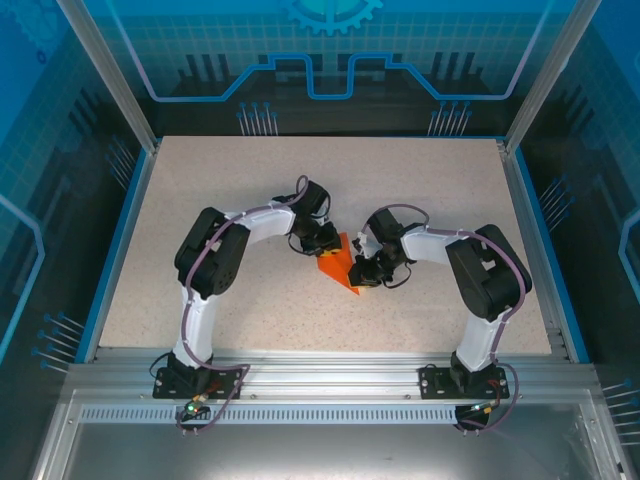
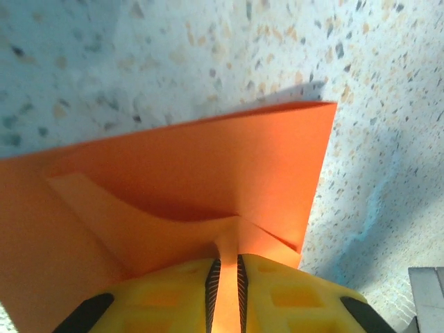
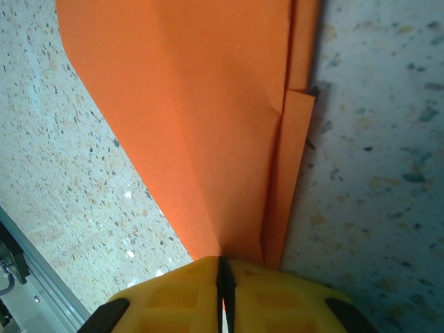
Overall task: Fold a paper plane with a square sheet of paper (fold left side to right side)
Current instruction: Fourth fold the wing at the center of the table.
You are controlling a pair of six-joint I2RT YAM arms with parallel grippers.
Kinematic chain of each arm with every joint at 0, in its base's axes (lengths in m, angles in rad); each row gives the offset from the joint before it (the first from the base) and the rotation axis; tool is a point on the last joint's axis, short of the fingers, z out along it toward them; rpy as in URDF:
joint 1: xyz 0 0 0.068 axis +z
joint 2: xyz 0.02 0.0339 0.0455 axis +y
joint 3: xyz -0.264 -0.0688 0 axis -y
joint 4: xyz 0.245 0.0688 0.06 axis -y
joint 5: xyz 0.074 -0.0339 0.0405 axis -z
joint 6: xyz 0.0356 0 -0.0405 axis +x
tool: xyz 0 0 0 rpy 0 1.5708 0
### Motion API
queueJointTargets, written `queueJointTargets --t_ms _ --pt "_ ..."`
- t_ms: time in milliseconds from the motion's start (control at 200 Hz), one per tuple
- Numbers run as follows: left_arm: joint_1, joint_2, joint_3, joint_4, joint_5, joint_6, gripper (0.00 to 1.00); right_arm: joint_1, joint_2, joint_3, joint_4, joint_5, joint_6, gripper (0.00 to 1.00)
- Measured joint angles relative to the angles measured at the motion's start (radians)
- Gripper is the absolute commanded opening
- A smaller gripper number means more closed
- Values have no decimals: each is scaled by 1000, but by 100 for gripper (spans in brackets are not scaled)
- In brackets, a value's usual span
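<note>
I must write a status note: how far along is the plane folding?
Done: the orange paper already shows creases and layered flaps. In hand: the right claw pinches it. Remaining: it is not yet a slim dart, so more folds remain.

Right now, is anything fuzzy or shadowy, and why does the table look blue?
Left wrist view: the table goes blurry and bluish at the top left, and the orange paper throws a dark shadow past its far edge. Right wrist view: a shadow strip runs beside the paper's right edge. Top view: sharp; the blue walls likely tint everything.
</note>
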Motion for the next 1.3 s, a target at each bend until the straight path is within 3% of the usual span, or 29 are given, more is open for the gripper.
queueJointTargets --t_ms 600,840,1035,1170,1300 --pt "157 39 61 -10 37 98 26 1 -10 -10 11 4 0 12" --pt "198 -159 -55 6 -67 108 27 1 -10 -10 11 5 0 12" --pt "80 -326 -167 68 -71 99 27 1 -10 -8 9 7 0 12" --pt "-13 -303 -193 105 -37 95 27 1 -10 -7 8 7 0 12" --pt "-29 -231 -185 137 -1 87 27 2 -9 -6 6 8 0 12"
